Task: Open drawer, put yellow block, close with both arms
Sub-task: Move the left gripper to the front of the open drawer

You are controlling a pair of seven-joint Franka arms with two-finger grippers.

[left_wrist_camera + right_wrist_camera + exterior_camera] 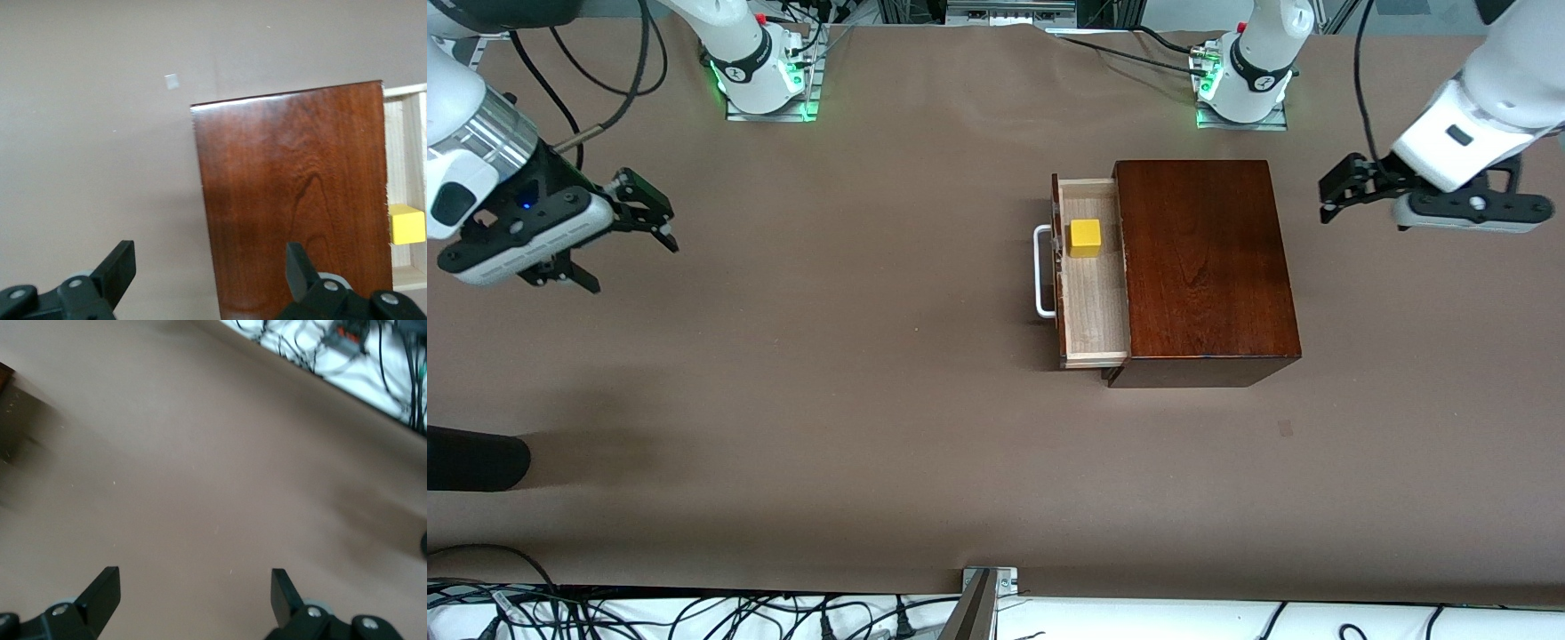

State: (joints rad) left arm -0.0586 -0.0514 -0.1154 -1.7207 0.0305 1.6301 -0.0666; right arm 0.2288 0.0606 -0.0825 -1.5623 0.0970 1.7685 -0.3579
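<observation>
Arms: we count two, one at each end of the tabletop (871,373), both held up in the air.
Left end effector (1334,191): we see it over bare tabletop beside the wooden box, toward the left arm's end; its fingers (120,267) are spread apart and hold nothing.
Right end effector (649,213): we see it over bare tabletop well apart from the box, toward the right arm's end; its fingers (100,593) are spread wide and hold nothing.
Wooden box (1200,262): one, glossy dark reddish-brown, resting on the tabletop between the two arms' ends.
Drawer (1089,311): one, pulled partly out of the box toward the right arm's end, its pale wood floor showing.
Handle (1040,271): one, white and U-shaped, on the drawer's front.
Yellow block (1086,237): we count one, sitting inside the drawer on its floor, in the half farther from the front camera, close to the drawer front.
Contact: neither end effector touches the box, the drawer or the block.
</observation>
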